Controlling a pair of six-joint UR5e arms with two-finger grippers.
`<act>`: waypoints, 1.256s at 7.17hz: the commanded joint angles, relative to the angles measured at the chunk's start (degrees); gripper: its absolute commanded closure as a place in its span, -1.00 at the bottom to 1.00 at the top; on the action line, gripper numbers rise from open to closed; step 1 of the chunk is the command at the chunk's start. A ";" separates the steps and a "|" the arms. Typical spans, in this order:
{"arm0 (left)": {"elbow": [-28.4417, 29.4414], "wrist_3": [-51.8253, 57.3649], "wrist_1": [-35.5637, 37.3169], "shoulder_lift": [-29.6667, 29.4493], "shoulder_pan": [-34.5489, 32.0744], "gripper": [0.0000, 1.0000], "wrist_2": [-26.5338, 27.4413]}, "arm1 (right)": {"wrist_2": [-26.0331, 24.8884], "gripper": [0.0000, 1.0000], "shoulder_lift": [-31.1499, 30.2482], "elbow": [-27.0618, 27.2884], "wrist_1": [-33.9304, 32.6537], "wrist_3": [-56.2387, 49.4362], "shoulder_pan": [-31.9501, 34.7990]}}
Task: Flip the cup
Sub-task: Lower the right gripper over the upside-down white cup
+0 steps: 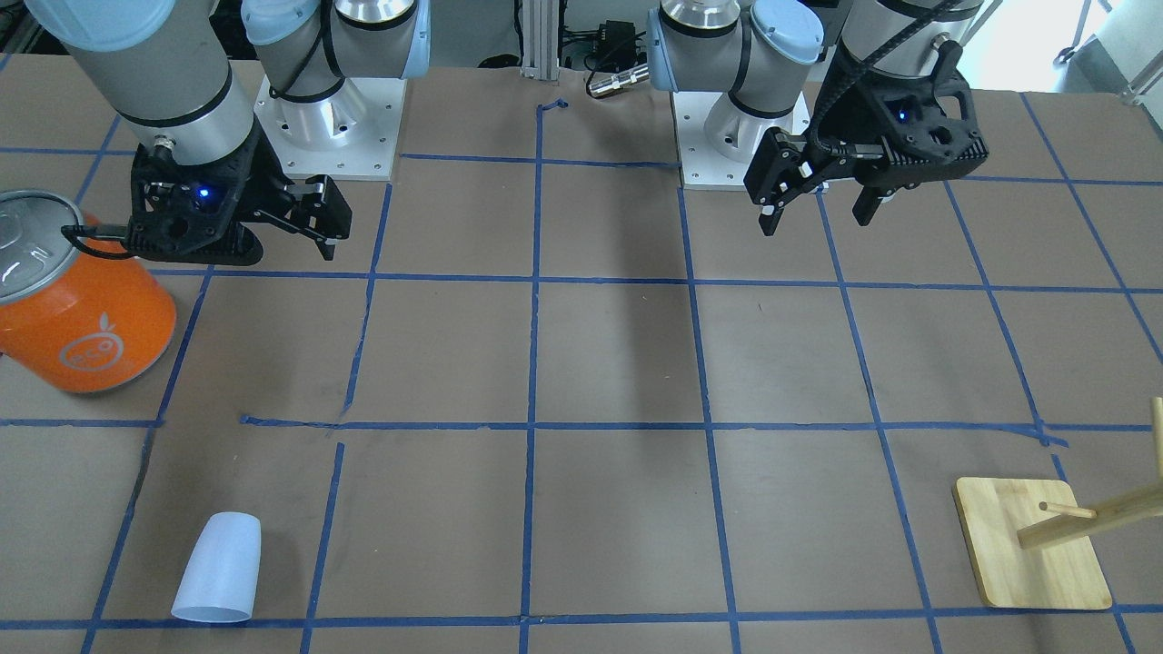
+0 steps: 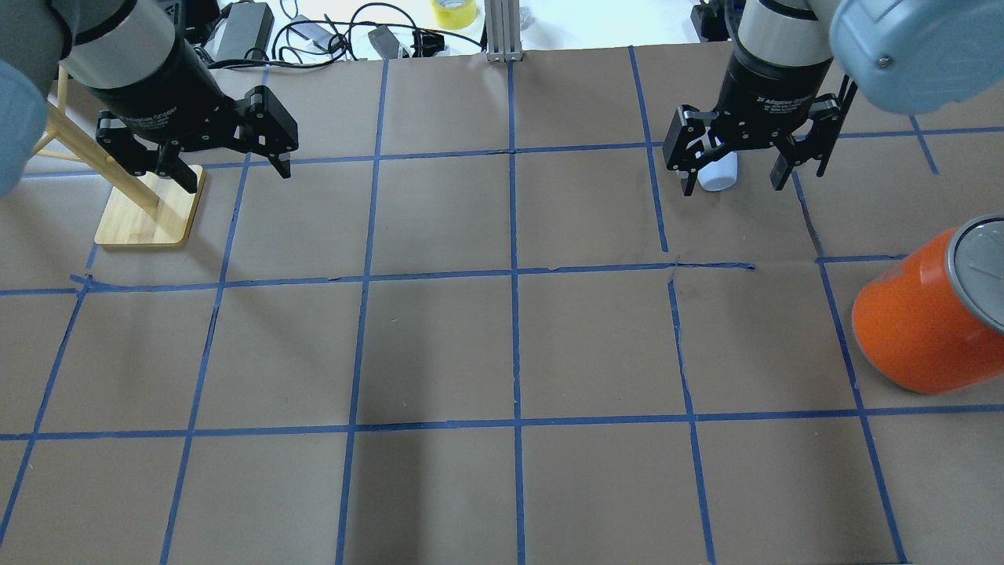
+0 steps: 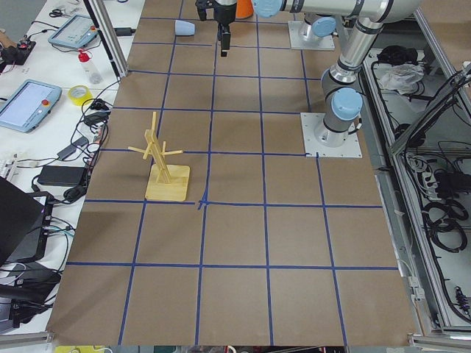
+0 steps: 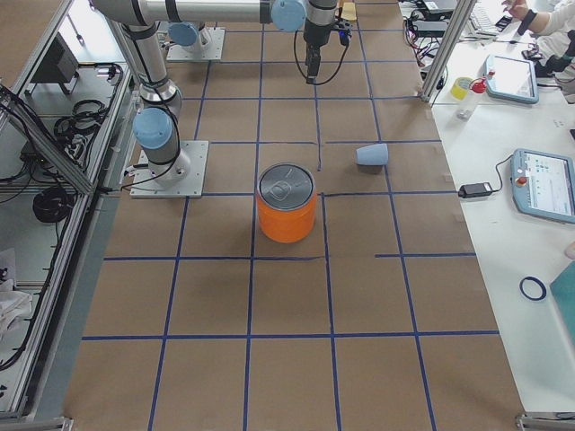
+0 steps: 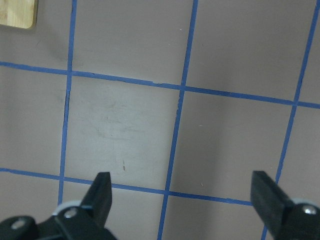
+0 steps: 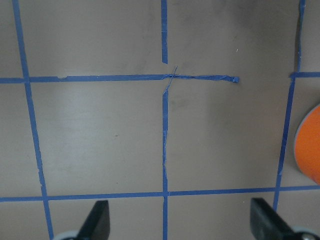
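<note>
- Table point(image 1: 618, 354): carries brown paper ruled into squares by blue tape; bears every item listed below.
- Orange can point(image 1: 86, 318): stands upright with the silver pull-tab lid on top, on the robot's right side, toward the table's right end. Sits nearer the robot than the cup and well apart from it.
- Wooden peg stand point(image 1: 999, 554): stands upright on a flat square base on the robot's left side, toward the operators' edge; carries bare pegs angled upward.
- Right gripper point(image 2: 733, 185): hangs above the paper, fingers pointing down, jaws spread wide, nothing between them. Overlaps the cup in the overhead view by line of sight only; shows well apart from it in the front-facing view.
- Left gripper point(image 1: 818, 213): hangs above the paper on the robot's left side, jaws spread wide, nothing held. Shows only taped squares and one corner of the stand's base in its wrist view.
- Cup point(image 1: 218, 568): appears to lie on its side on the robot's right half, close to the operators' edge, just beside a tape line. Points the narrow closed end toward the robot and the wide end toward the operators. Touches neither gripper.
</note>
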 commanded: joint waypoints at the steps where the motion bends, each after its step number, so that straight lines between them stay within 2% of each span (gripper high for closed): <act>1: -0.02 0.00 0.05 0.00 0.00 -1.00 0.00 | -1.13 -1.00 0.13 0.05 0.05 0.01 -0.03; 2: 0.07 0.00 0.05 0.00 0.00 -1.00 0.00 | -2.79 -1.00 0.22 0.05 -0.04 -0.34 -0.03; 9: -0.02 0.00 -0.03 0.00 0.00 -1.00 0.00 | -1.76 -1.00 0.92 0.05 -1.96 -0.69 -0.03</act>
